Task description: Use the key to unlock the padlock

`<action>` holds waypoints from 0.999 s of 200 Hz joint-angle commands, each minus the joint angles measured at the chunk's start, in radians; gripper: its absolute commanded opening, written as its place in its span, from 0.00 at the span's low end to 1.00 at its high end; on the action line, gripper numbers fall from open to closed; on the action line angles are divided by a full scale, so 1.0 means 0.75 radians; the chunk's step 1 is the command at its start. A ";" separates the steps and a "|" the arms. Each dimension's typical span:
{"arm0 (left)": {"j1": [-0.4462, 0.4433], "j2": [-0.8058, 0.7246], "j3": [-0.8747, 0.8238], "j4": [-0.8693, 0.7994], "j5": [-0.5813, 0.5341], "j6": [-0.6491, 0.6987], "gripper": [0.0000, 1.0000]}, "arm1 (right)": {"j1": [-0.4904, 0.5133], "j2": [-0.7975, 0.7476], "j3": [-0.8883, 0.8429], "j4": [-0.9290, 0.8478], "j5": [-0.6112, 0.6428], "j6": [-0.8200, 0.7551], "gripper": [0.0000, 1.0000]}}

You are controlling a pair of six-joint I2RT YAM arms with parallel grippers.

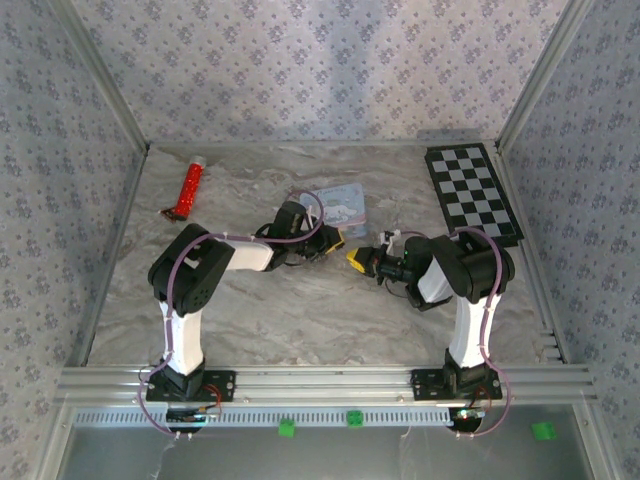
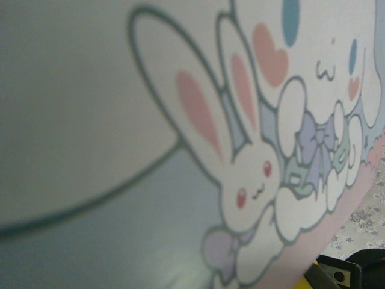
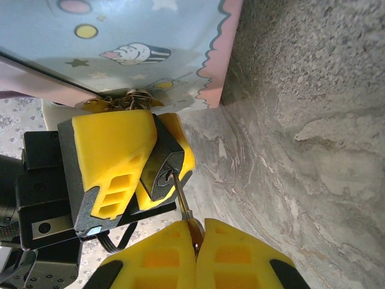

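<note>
- The top external view shows the two arms meeting just in front of the pastel cartoon-print tin. The left tool and right tool stand nose to nose there. A red tube lies well to the tin's left and a checkerboard well to its right, all on the marbled surface. The padlock and key are too small to make out here.
- The right wrist view gives the detail. Just below the tin's pink scalloped edge, the left tool pinches the dark padlock between its yellow fingers.
- The padlock's keyhole face points down, away from the tin.
- The right tool is pressed together on the head of the key.
- The key's shaft runs up and slightly left toward the tin, and its tip meets the keyhole.
- The left wrist view shows the tin's bunny print close up and blurred.
</note>
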 commanded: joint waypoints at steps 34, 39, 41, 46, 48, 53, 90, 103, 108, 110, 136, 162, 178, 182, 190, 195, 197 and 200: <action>0.004 -0.010 -0.018 0.073 0.076 -0.044 0.13 | -0.001 -0.010 0.032 0.041 0.007 0.013 0.00; 0.003 -0.013 -0.021 0.073 0.073 -0.045 0.13 | 0.000 -0.011 0.032 0.040 0.007 0.013 0.00; 0.004 -0.015 -0.021 0.075 0.072 -0.045 0.13 | 0.000 -0.012 0.032 0.041 0.006 0.014 0.00; 0.004 -0.017 -0.025 0.073 0.070 -0.042 0.13 | 0.000 -0.012 0.034 0.041 0.006 0.014 0.00; 0.005 -0.018 -0.025 0.074 0.068 -0.041 0.13 | -0.001 -0.012 0.034 0.042 0.007 0.015 0.00; 0.003 -0.021 -0.027 0.071 0.065 -0.040 0.13 | 0.000 -0.015 0.034 0.041 0.007 0.013 0.00; 0.006 -0.021 -0.037 0.081 0.057 -0.046 0.13 | 0.000 -0.038 0.030 0.041 0.005 0.013 0.00; 0.005 -0.021 -0.035 0.087 0.057 -0.048 0.13 | 0.000 -0.044 0.026 0.041 0.005 0.013 0.00; 0.005 -0.020 -0.034 0.085 0.059 -0.047 0.13 | 0.000 -0.043 0.026 0.040 0.005 0.014 0.00; 0.005 -0.020 -0.033 0.084 0.058 -0.047 0.13 | 0.000 -0.043 0.026 0.041 0.005 0.014 0.00; 0.005 -0.026 -0.039 0.083 0.045 -0.047 0.13 | -0.001 -0.043 0.027 0.041 0.006 0.010 0.00; 0.004 -0.021 -0.034 0.088 0.054 -0.048 0.13 | 0.002 -0.046 0.034 0.040 0.007 0.014 0.00; 0.003 -0.020 -0.036 0.102 0.061 -0.059 0.13 | 0.003 -0.047 0.042 0.041 0.008 0.015 0.00; 0.004 -0.021 -0.035 0.103 0.060 -0.060 0.13 | 0.003 -0.050 0.042 0.040 0.009 0.016 0.00; 0.003 -0.024 -0.036 0.103 0.061 -0.061 0.13 | 0.004 -0.051 0.044 0.041 0.011 0.016 0.00; 0.003 -0.026 -0.037 0.101 0.061 -0.062 0.13 | 0.003 -0.053 0.046 0.040 0.011 0.016 0.00; 0.003 -0.027 -0.038 0.100 0.061 -0.061 0.13 | 0.005 -0.053 0.046 0.041 0.011 0.016 0.00; 0.003 -0.027 -0.038 0.100 0.061 -0.061 0.13 | 0.005 -0.053 0.047 0.040 0.011 0.017 0.00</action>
